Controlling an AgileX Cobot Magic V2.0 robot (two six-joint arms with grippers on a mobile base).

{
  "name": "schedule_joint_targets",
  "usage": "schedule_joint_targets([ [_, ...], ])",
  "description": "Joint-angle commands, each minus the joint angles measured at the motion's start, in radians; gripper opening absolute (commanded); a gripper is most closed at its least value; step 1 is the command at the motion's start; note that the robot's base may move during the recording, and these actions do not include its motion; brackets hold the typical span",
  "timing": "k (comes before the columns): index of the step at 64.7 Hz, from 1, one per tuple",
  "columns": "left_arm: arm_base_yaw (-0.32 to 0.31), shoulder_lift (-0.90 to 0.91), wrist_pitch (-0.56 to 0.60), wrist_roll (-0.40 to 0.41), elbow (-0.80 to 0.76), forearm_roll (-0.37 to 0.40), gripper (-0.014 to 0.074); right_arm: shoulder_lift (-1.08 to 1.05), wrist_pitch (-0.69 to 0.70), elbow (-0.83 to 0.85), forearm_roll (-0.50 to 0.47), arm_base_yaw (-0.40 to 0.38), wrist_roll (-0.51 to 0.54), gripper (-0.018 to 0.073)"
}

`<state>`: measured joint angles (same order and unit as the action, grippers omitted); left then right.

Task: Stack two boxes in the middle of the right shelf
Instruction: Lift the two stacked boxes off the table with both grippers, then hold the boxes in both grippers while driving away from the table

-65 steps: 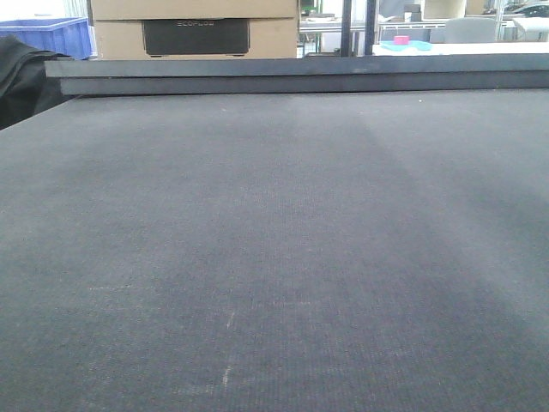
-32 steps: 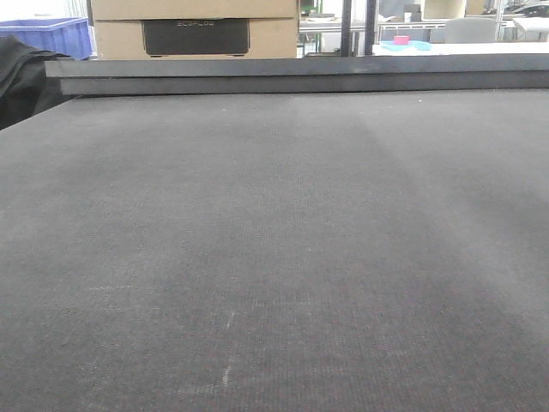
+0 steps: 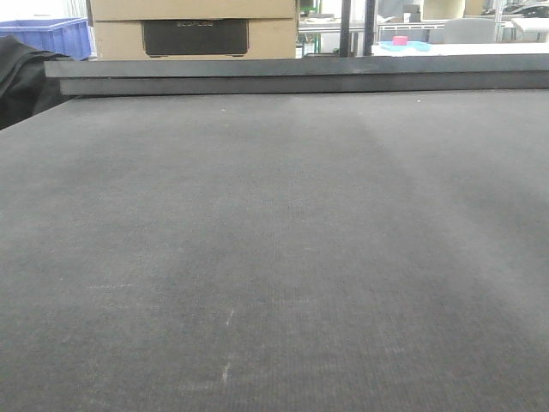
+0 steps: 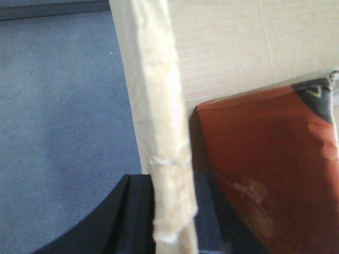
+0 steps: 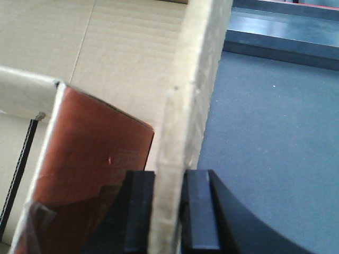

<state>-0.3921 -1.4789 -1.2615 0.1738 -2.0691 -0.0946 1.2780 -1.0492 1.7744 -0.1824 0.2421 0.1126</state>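
Note:
A brown corrugated cardboard box [image 4: 228, 47] fills both wrist views, open at the top. My left gripper [image 4: 168, 182] is shut on the frayed top edge of one wall, one black finger on each side. My right gripper [image 5: 168, 177] is shut the same way on the opposite wall of the box [image 5: 106, 47]. Inside lies a red-brown packet [image 4: 265, 159], which also shows in the right wrist view [image 5: 90, 153]. Neither gripper nor this box appears in the front view. The shelf is out of view.
A dark grey felt-like tabletop [image 3: 274, 257] fills the front view, ending at a raised grey ledge [image 3: 300, 73]. Behind the ledge stand a tan carton with a dark panel [image 3: 195, 30] and a blue bin [image 3: 51, 34]. Black cloth [image 3: 21, 81] lies at the left.

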Motion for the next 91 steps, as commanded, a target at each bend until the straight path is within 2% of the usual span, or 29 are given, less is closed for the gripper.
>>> schedule_joint_targets([
  [1, -0.005, 0.014, 0.04, -0.009, -0.01, 0.001, -0.0111, -0.009, 0.044, 0.011, 0.014, -0.008, 0.008, -0.0154],
  [91, -0.005, 0.014, 0.04, -0.009, -0.01, 0.001, -0.0111, 0.017, 0.051, 0.011, 0.014, -0.008, 0.008, -0.0154],
])
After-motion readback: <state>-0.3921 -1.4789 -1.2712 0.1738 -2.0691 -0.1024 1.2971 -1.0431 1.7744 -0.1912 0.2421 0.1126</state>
